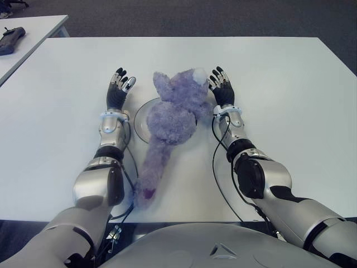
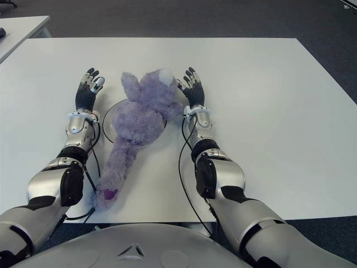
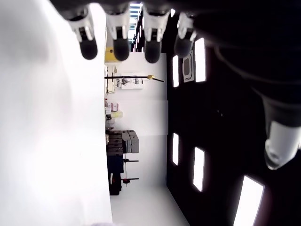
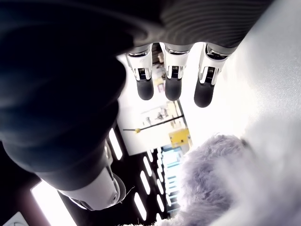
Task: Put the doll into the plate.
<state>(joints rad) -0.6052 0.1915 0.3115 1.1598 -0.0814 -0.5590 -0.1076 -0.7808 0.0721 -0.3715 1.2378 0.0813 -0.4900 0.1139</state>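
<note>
Both hands spread, empty — left hand (image 1: 117,89), right hand (image 1: 222,87) flank doll (image 1: 170,114) on plate (image 1: 141,120).

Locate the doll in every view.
Left eye: doll centre, on the plate, between both hands.
Right eye: centre-left, same pose.
Left wrist: not visible.
Right wrist: purple fur near the right hand's fingers.
Shared landmark: white table.

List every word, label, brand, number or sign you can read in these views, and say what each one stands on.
None can be read.
Doll, plate, white table: no markings show.
Left robot hand and right robot hand: no lettering shows.
Yellow patch in the room behind, right wrist view: too blurred to tell if it bears text.
</note>
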